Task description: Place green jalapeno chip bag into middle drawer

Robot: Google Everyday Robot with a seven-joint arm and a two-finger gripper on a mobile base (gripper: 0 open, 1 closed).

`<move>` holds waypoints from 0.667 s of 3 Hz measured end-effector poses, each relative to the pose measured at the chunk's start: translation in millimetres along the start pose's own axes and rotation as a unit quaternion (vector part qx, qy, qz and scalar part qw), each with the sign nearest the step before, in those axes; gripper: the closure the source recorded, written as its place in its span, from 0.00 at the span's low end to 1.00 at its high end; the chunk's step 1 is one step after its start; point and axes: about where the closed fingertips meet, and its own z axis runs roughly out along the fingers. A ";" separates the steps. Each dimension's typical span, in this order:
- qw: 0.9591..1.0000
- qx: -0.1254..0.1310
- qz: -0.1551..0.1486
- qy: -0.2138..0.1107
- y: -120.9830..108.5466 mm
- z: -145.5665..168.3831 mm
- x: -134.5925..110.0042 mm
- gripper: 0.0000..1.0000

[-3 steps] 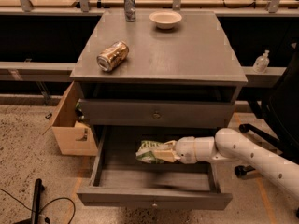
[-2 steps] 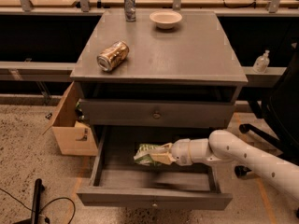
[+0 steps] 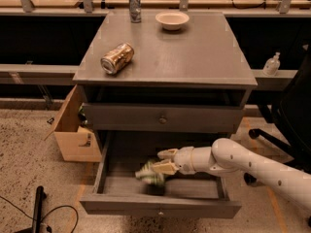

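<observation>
Camera view shows us one change from a moment ago: the green jalapeno chip bag [image 3: 149,174], which sat clamped between the fingers, now hangs lower as a smeared green and white shape over the floor of the middle drawer [image 3: 121,207]. The arm has stayed roughly where it was, reaching in from the right.

We see the pincer [image 3: 159,161] inside the pulled-out drawer, near the centre, with its two fingers [image 3: 167,153] spread apart and nothing between them. The bag lies just below and left of the lower finger (whether the two touch, we cannot tell).

Above, the taller drawer front [image 3: 163,118] is shut. On the worktop [image 3: 204,57] a dented gold can [image 3: 117,58] lies on its side near the left edge, a pale bowl [image 3: 172,20] stands at the back, and a shiny bottle [image 3: 134,4] beside it. An open cardboard box [image 3: 73,135] sits against the cabinet's left side, and a black chair [image 3: 294,115] stands to the right.
</observation>
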 end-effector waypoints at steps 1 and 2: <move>0.999 0.017 -0.005 -0.030 7.8 -17.7 -11.5 0.11; 0.996 0.058 -0.006 -0.075 18.1 -62.1 -19.5 0.32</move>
